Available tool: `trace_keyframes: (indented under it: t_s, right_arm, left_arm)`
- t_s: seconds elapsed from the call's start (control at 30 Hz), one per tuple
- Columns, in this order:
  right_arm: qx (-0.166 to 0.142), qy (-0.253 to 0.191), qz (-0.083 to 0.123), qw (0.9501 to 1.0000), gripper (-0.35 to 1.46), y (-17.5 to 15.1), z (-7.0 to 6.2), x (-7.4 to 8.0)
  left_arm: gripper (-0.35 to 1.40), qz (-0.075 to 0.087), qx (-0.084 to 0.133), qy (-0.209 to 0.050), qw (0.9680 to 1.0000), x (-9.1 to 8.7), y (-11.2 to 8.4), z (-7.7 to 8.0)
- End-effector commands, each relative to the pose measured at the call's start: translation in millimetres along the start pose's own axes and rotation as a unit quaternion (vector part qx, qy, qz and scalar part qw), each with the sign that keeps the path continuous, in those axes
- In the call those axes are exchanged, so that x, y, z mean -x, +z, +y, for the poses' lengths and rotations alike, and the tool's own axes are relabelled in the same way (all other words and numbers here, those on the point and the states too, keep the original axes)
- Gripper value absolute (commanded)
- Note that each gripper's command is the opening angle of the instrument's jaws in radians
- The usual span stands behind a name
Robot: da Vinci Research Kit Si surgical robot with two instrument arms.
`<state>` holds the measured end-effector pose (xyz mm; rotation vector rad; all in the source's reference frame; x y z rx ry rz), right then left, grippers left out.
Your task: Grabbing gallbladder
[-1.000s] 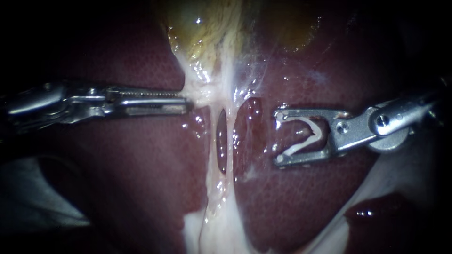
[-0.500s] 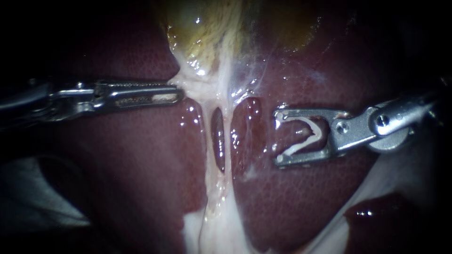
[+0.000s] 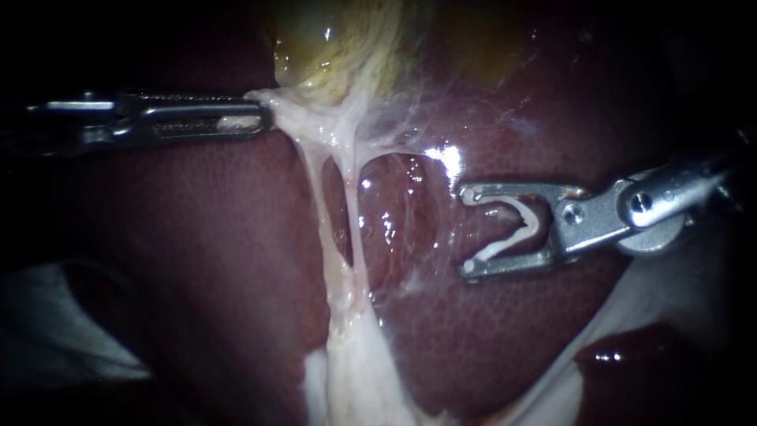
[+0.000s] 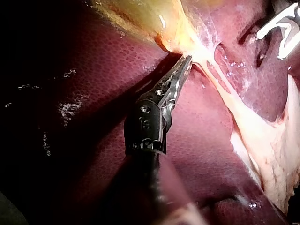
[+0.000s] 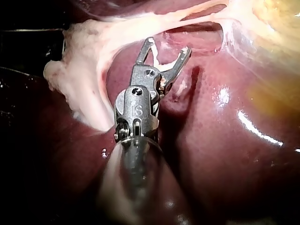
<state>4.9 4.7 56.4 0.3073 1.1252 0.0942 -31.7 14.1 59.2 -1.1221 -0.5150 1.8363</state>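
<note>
The yellowish gallbladder (image 3: 331,47) lies at the top of the endoscope view on the dark red liver (image 3: 197,260). My left instrument (image 3: 264,120) is shut on the whitish tissue at the gallbladder's lower end (image 3: 288,118) and holds it taut toward the left. In the left wrist view its jaws (image 4: 187,60) lie together on that same pale tissue (image 4: 201,51). Two thin pale tubes (image 3: 315,185) run down from there with a gap between them. My right instrument (image 3: 466,230) stands apart to the right, its wide jaws holding a white clip (image 3: 520,225); these jaws (image 5: 168,47) hover over the liver.
A broad band of white tissue (image 3: 355,371) runs down to the lower edge of the endoscope view. A pale sheet (image 3: 47,331) lies at the lower left. Glistening liver surface (image 3: 394,213) shows between the tubes and the right instrument.
My left instrument has drawn back to the left and slightly up with the tissue in its jaws, stretching the tubes into a slant. The right instrument has stayed put.
</note>
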Motion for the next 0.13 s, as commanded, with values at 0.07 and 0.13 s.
trace_keyframes:
  t_s: [0.07, 0.13]
  right_arm:
    - [0.000, 0.000, 0.000, 1.0000, 0.50, 0.0, 0.0, 0.0]
    - [0.000, 0.000, 0.000, 1.0000, 0.50, 0.0, 0.0, 0.0]
  left_arm:
    - [-0.35, 0.000, -0.001, 0.000, 1.0000, 0.1, 0.1, 0.0]
    - [-0.35, 0.001, -0.001, 0.000, 1.0000, 0.1, 0.2, 0.0]
